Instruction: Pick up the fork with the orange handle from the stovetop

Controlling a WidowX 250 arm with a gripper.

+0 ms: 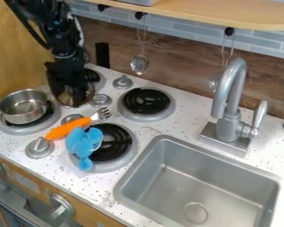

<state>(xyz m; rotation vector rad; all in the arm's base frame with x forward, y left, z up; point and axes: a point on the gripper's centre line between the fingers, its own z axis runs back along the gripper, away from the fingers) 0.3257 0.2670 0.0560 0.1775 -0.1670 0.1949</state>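
4 burners (147, 101) | 4 stovetop knobs (122, 82) | 1 fork (69, 127) | 1 faucet (229, 126) | 1 sink (195, 186)

A shiny, rounded metal object (66, 99), partly hidden from view, lies on the speckled stovetop (150, 129) just right of a small silver pot (25, 116), which sits upright and open on the leftmost burner (11, 129).

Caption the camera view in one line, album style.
Black gripper low among stove burners, near a silver pot, an orange-handled fork and a blue plastic item.
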